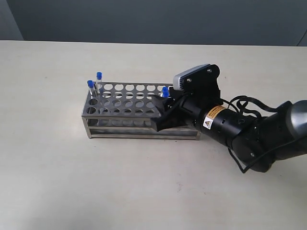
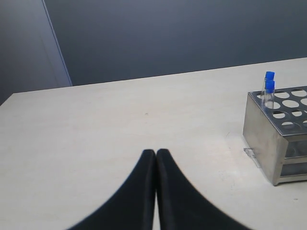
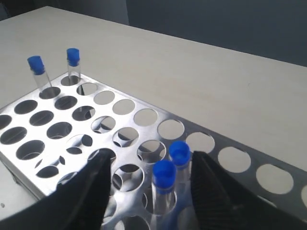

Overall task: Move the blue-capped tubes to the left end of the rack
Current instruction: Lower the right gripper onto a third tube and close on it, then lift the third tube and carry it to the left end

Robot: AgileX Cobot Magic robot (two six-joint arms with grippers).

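Beige table (image 1: 57, 182) carries steel rack (image 1: 125, 106).

Soft, even, fairly bright light covers the pale matte table (image 1: 72, 182); shadows are faint, darkest just under the shiny perforated metal rack (image 1: 120, 125). It gleams mildly in the right wrist view, where the black right gripper (image 3: 151, 163) looks blurred.

Place: looking like a lab.
Evidence: metal rack (image 1: 125, 101) holding blue-capped tubes (image 1: 90, 84), sitting on the table (image 1: 72, 182).
Backdrop: grey wall (image 1: 144, 19) running behind the far edge.
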